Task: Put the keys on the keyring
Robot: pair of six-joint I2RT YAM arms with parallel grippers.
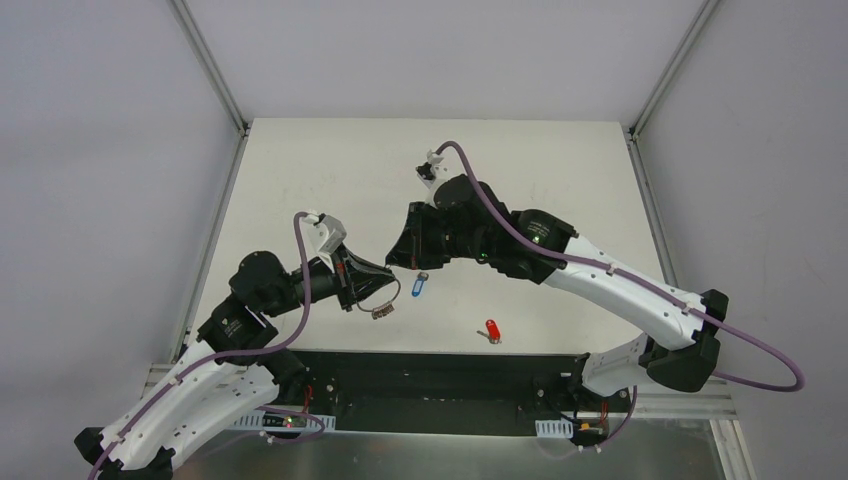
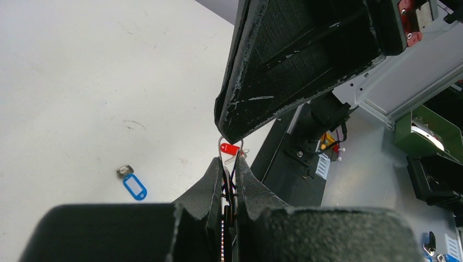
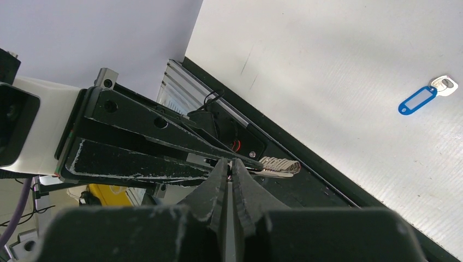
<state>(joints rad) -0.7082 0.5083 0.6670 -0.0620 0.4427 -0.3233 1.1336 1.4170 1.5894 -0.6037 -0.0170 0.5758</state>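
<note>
- Keyring (image 1: 386, 292): a thin silver wire ring, held off the table in front of the left arm. Its bunch of small coiled metal rings hangs below.
- Left gripper (image 1: 372, 287): fingers clamped on the ring's wire.
- Right gripper (image 1: 397, 262): fingers pressed together, with the tips at the ring's far arc. I cannot tell whether the wire is pinched between them.
- Blue key (image 1: 420, 286): flat on the white table (image 1: 330, 170), just beside the right gripper's tips, apart from the ring.
- Red key (image 1: 491, 331): flat on the table near its front edge and the black strip there, well apart from both grippers.
- Room: broad white tabletop runs from the grippers to the far edge and both side rails.
- Writing: the blue head has a pale label window, too small to read.
</note>
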